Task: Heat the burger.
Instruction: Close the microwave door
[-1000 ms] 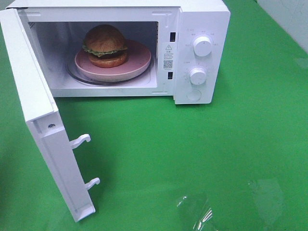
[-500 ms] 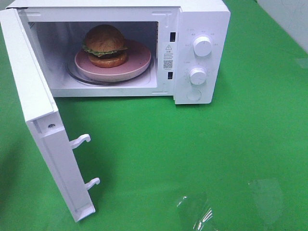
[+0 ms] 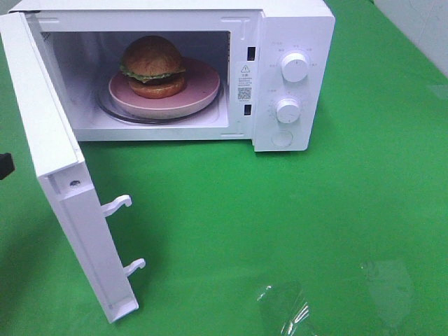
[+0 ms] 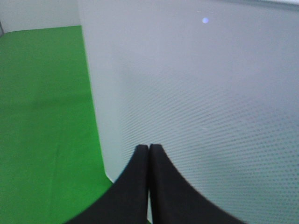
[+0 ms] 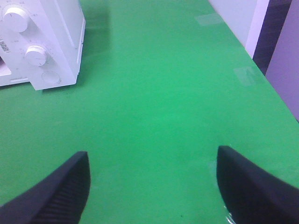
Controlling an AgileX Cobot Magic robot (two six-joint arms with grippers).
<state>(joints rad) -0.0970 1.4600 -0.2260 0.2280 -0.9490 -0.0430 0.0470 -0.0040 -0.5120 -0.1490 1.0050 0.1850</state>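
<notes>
Door-closing looks like the step in hand: the left gripper [image 4: 148, 151], fingertips pressed together on nothing, sits just beside the open door [image 4: 210, 93] — a push should swing it shut. The right gripper [image 5: 152, 158] hangs spread over the green table [image 5: 163, 93]. Nothing blocks the swing. Beyond, the burger [image 3: 152, 66] rests on the pink plate [image 3: 201, 89] inside the microwave [image 3: 294, 24] — its knobs [image 3: 295, 67] come after.
</notes>
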